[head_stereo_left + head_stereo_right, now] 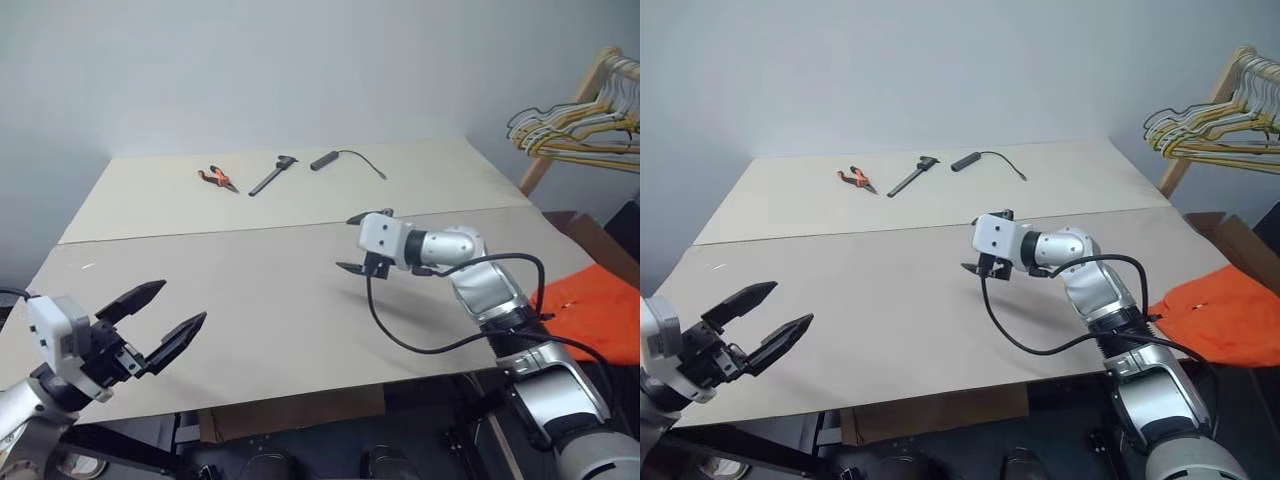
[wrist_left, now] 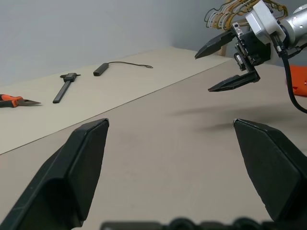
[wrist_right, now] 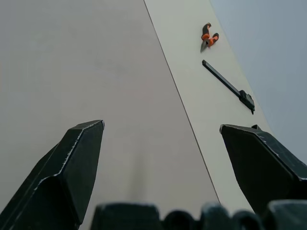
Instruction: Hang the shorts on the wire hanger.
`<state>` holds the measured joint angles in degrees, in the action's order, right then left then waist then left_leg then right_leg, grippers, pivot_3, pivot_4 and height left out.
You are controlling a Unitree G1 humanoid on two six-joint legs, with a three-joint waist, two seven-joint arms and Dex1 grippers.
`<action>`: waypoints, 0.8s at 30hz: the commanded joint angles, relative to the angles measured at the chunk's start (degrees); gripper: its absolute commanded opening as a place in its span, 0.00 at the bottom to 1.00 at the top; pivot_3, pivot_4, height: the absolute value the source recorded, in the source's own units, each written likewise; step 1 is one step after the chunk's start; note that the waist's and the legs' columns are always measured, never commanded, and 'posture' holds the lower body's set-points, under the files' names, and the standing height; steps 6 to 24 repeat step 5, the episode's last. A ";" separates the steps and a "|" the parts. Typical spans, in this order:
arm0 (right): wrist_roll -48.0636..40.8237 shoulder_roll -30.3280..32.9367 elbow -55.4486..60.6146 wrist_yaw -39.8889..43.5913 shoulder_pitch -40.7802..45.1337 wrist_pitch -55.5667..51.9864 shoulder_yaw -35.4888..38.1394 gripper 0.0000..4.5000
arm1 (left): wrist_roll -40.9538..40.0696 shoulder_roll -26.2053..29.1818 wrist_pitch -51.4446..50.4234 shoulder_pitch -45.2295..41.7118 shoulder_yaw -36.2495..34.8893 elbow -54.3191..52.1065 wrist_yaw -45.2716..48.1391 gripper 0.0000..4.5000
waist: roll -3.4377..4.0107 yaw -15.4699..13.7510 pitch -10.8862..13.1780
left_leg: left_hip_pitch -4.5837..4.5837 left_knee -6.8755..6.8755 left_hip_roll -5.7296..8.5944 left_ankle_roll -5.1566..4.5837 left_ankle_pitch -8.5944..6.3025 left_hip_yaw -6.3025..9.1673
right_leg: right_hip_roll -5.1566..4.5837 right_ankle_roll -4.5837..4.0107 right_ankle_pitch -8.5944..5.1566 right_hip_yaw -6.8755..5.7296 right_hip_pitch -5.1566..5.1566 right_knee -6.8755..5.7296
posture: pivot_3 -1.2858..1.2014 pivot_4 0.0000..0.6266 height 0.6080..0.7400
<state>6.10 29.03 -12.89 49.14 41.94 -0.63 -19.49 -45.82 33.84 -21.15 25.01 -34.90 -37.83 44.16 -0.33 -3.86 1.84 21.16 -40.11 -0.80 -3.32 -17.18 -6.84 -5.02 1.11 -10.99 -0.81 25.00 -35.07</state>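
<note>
The orange shorts (image 1: 592, 308) lie crumpled on the table, at its near right corner and behind my right arm. The wire hanger is on the rack at the far right. My right gripper (image 1: 346, 242) hovers open over the middle of the table (image 1: 270, 300), pointing left, with nothing between its fingers. It also shows in the left wrist view as the right gripper (image 2: 204, 72). My left gripper (image 1: 183, 302) stands open and empty above the table's near left corner, pointing toward the right one.
Orange-handled pliers (image 1: 217, 178), a black bar tool (image 1: 272, 175) and a black corded device (image 1: 345, 158) lie along the table's far side. A bunch of yellow and silver hangers (image 1: 575, 128) hangs on a wooden rack at the far right.
</note>
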 commanded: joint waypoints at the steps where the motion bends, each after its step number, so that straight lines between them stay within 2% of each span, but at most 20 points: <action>1: 0.21 -0.27 2.23 0.41 0.19 1.31 0.68 1.00 | 0.27 -0.38 1.83 0.14 -0.45 -2.42 -0.79 1.00 | -0.01 -0.22 0.00 | 0.00 0.01 0.00 0.00 0.00 0.00 | 0.00 0.00 0.00 0.00 0.00 0.00 | 0.62 0.00 1.00; 24: 0.45 -0.52 3.05 1.09 -0.62 1.29 0.45 1.00 | 0.96 -0.95 1.82 1.77 -0.69 -3.09 -1.28 1.00 | -0.02 -0.54 -0.01 | 0.02 0.06 0.00 -0.02 -0.01 0.01 | -0.01 -0.03 -0.01 -0.02 0.01 0.03 | 0.62 0.00 1.00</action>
